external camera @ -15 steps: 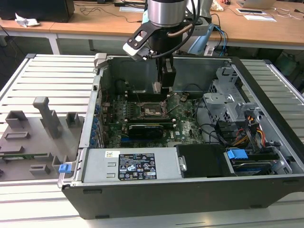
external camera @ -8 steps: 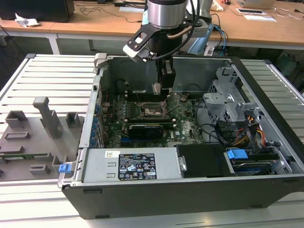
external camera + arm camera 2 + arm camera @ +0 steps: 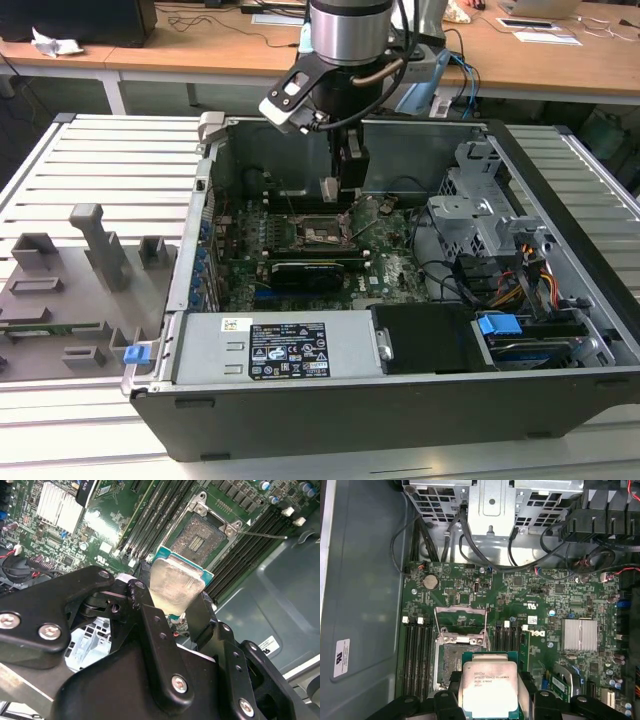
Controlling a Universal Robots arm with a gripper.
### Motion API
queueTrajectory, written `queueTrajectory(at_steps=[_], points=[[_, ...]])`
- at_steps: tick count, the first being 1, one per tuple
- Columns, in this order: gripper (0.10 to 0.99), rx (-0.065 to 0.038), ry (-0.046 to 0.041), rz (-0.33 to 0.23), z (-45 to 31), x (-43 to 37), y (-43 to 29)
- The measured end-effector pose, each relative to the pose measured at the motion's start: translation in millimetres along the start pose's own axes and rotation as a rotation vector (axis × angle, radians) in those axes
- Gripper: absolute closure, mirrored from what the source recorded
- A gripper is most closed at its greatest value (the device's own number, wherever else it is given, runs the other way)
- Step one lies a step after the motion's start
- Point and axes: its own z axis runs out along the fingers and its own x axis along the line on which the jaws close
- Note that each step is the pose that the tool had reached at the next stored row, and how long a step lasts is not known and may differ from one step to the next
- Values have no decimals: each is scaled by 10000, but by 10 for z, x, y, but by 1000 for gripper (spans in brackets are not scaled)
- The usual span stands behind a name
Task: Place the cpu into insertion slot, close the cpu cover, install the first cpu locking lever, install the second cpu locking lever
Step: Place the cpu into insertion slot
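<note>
In the exterior view the arm comes straight down into the open computer case, near its far wall. The gripper is clamped on the cpu, clear above the motherboard. The insertion slot lies just below, with free room over it. A power supply with a printed label runs along the case's near wall.

In the second wrist view the gripper pinches the cpu by two opposite edges, apart from the bare insertion slot between rows of memory slots.

In the first wrist view the cpu, with small print on its face, hides part of the insertion slot. The cpu cover is swung open toward the drive cage. A white label sits on the case wall.
</note>
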Motion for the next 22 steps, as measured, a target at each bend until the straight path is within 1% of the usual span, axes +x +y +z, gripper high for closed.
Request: queueTrajectory(at_steps=[10,13,19,22], points=[[561,0,0,-1,49,0,-4],[561,1,-1,3,76,0,-6],[561,-3,-14,181,127,2,-58],[561,-4,-25,283,139,2,-65]])
